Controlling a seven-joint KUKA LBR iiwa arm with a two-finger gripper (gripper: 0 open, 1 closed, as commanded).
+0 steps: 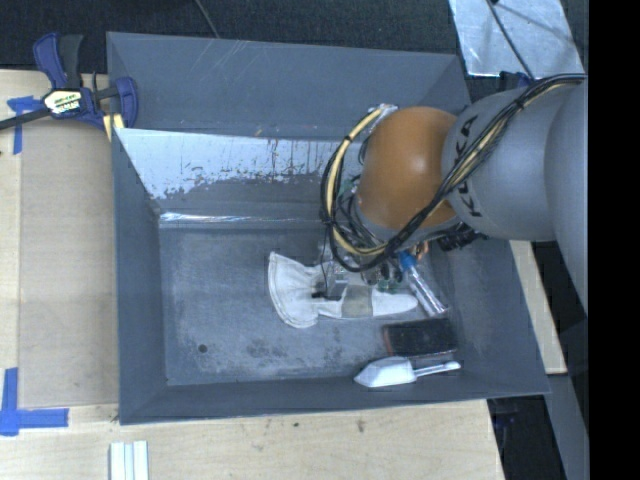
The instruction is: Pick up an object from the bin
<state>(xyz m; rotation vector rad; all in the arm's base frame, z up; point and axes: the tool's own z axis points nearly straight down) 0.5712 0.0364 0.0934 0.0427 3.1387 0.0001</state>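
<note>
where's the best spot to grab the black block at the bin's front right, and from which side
The black block lies flat, long edges running left to right, so probably come straight down and close across its short width at mid-length. The white tool lies close along its front edge, so clearance there looks tight.

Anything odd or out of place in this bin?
Nothing looks spilled or broken. The white cloth lies crumpled mid-floor, partly beneath the gripper. A black block and a white tool lie loose near the front right corner. Only the back wall looks scuffed.
</note>
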